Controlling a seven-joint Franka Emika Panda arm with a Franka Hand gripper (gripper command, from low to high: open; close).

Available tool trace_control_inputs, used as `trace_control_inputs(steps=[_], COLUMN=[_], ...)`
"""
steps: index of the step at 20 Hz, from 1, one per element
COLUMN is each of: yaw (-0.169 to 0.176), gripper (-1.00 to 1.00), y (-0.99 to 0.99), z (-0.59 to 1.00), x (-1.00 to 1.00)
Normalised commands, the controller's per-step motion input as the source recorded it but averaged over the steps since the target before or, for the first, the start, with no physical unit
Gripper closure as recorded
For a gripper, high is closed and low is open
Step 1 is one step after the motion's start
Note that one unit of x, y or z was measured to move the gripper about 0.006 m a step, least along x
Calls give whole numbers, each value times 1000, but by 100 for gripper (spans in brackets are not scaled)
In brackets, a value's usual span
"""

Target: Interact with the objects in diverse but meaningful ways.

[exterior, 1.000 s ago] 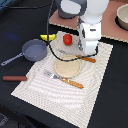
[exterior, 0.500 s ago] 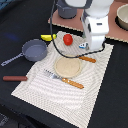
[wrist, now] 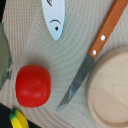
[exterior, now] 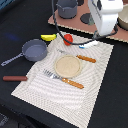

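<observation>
My white gripper hangs above the mat's far edge, over the white fish-shaped piece; its fingers are not distinguishable. In the wrist view the fish lies flat on the mat, beside the red tomato and a knife with an orange handle. The tomato sits by the yellow banana. The grey frying pan rests off the mat at the exterior view's left. A brown-handled utensil lies near it.
A round wooden plate sits mid-mat on the striped placemat, with a fork in front of it. A toy stove board with a grey pot stands at the back.
The arm has risen and moved toward the exterior view's right and back, away from the tomato and plate. The white fish, hidden at the gripper before, now lies in view on the mat; the other objects there have stayed put.
</observation>
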Motion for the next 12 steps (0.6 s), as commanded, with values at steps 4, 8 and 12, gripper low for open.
trace_control_inputs(steps=[4, 8, 12], yaw=[-171, -213, -210], gripper=[-100, -100, -100], y=[-92, -142, -139], z=[150, 18, 0], x=[-626, -567, -584])
